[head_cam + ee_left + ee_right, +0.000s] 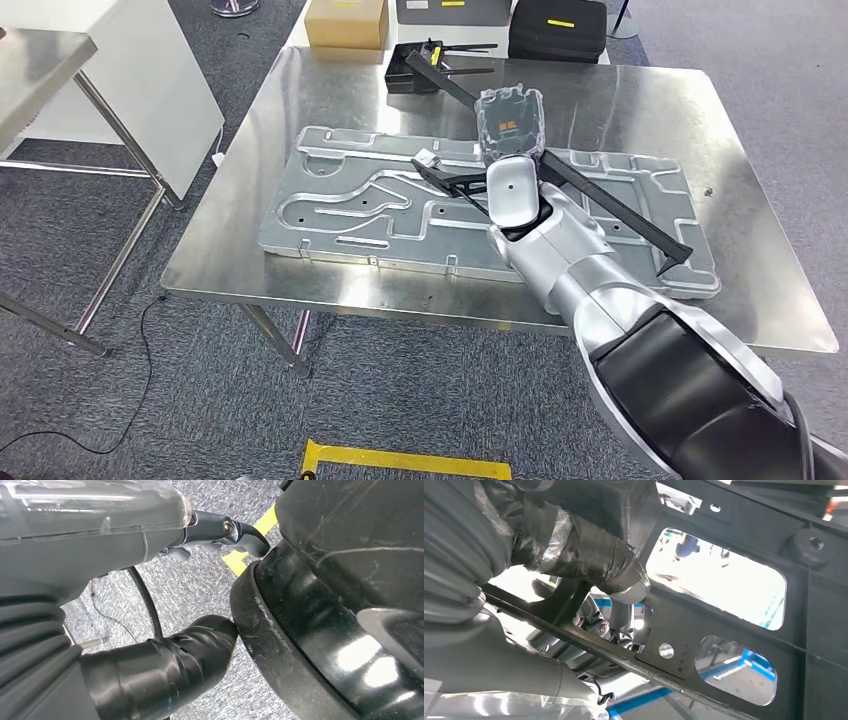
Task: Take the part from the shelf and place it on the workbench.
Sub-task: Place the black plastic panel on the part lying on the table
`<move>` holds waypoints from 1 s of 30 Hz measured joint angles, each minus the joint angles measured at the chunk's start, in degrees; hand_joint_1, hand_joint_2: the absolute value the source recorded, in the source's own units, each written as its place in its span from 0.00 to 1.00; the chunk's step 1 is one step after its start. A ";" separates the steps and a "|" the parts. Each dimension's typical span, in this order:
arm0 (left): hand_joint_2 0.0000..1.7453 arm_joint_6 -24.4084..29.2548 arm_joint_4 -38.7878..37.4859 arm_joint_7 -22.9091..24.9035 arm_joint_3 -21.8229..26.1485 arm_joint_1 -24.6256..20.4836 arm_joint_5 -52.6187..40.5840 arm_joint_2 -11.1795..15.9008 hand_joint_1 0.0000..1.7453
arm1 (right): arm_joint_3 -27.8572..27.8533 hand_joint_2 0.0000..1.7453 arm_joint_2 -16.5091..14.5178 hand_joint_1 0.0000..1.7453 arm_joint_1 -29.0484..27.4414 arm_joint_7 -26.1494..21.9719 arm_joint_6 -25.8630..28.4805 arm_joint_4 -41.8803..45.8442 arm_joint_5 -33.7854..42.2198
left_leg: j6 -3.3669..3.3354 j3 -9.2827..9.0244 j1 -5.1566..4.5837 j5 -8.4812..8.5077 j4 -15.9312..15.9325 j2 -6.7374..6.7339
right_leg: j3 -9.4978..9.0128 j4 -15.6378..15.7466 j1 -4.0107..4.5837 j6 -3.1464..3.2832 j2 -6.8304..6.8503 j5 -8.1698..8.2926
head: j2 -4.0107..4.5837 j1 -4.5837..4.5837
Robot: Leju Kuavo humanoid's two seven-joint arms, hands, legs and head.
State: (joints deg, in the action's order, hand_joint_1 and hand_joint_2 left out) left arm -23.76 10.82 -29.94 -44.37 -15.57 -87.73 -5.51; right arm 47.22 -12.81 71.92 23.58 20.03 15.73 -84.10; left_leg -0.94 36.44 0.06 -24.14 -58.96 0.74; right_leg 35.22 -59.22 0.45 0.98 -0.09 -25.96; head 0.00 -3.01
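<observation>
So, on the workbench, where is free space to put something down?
Bare steel lies on the workbench left of the grey plate, and along its right edge. The middle is crowded: right hand, black part, black items at back.

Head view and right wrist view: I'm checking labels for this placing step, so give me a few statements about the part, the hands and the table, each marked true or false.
1. The right hand grips the black frame part. True; the right wrist view shows its thumb pressed on the frame.
2. The black frame part is over the floor beside the workbench. False: it is over the workbench, above the large grey metal plate.
3. A cardboard box stands beyond the workbench's far edge. True.
4. The left hand holds a second part. False: it holds nothing and hangs over the carpet.
5. The grey metal plate leans upright. False: it lies flat.
</observation>
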 joint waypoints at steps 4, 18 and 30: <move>0.00 0.00 0.00 0.08 0.02 0.05 0.36 0.00 0.00 | -0.67 1.00 0.70 1.00 0.02 0.89 -1.14 -0.30 -0.16 | 0.00 -0.01 0.00 0.00 0.00 0.00 | 0.00 0.00 0.00 0.00 0.00 0.00 | 0.00 0.00; 0.00 0.00 0.00 0.16 0.04 0.09 0.52 0.02 0.00 | -1.31 1.00 1.80 1.00 0.02 1.75 -2.52 -0.75 -0.54 | 0.00 -0.01 0.00 0.00 0.00 0.00 | 0.00 0.00 0.01 0.00 0.01 0.00 | 0.00 -0.01; 0.00 0.00 0.00 0.13 0.09 0.10 0.55 0.02 0.00 | -1.37 1.00 2.40 0.03 -0.25 1.97 -3.33 -1.34 -2.65 | 0.00 -0.01 0.00 0.00 0.00 0.00 | 0.00 0.00 0.00 0.00 0.01 0.00 | 0.00 -0.01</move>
State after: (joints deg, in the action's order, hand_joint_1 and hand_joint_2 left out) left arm -23.76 10.82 -29.81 -44.28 -15.47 -87.19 -5.49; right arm 45.86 -10.41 71.67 25.55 16.69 14.39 -86.75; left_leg -0.94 36.43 0.06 -24.14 -58.96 0.74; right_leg 35.22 -59.23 0.46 0.98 -0.09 -25.96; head 0.00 -3.01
